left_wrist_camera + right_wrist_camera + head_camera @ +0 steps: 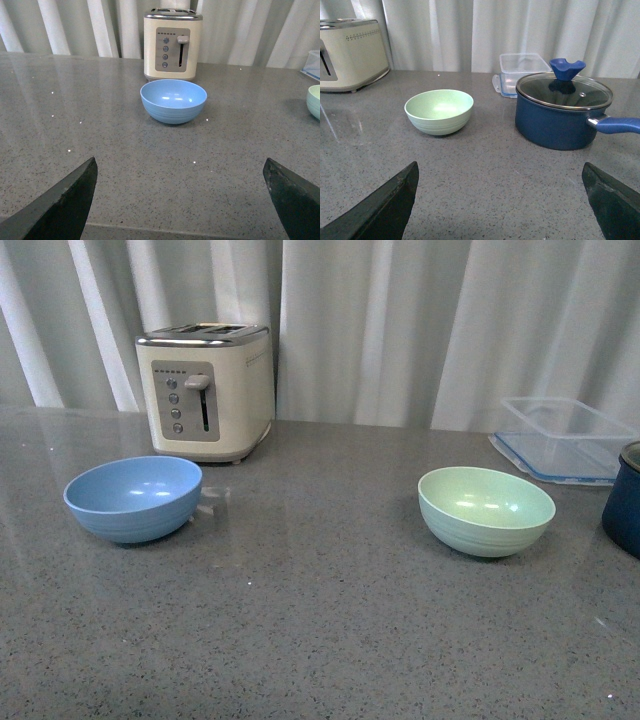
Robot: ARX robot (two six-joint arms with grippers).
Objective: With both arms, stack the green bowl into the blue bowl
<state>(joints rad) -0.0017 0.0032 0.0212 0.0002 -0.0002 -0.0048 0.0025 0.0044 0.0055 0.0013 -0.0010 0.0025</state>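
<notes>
The blue bowl [133, 498] stands upright and empty on the grey counter at the left, just in front of the toaster. The green bowl [486, 510] stands upright and empty at the right. Neither arm shows in the front view. In the left wrist view my left gripper [180, 172] is open and empty, well back from the blue bowl [173, 101], which lies straight ahead of it. In the right wrist view my right gripper [500, 172] is open and empty, back from the green bowl [439, 111], which lies ahead of it and off to one side.
A cream toaster [207, 390] stands behind the blue bowl. A clear plastic container [566, 438] sits at the back right. A dark navy pot with a glass lid [563, 111] and a blue handle stands right of the green bowl. Grey curtains hang behind the counter.
</notes>
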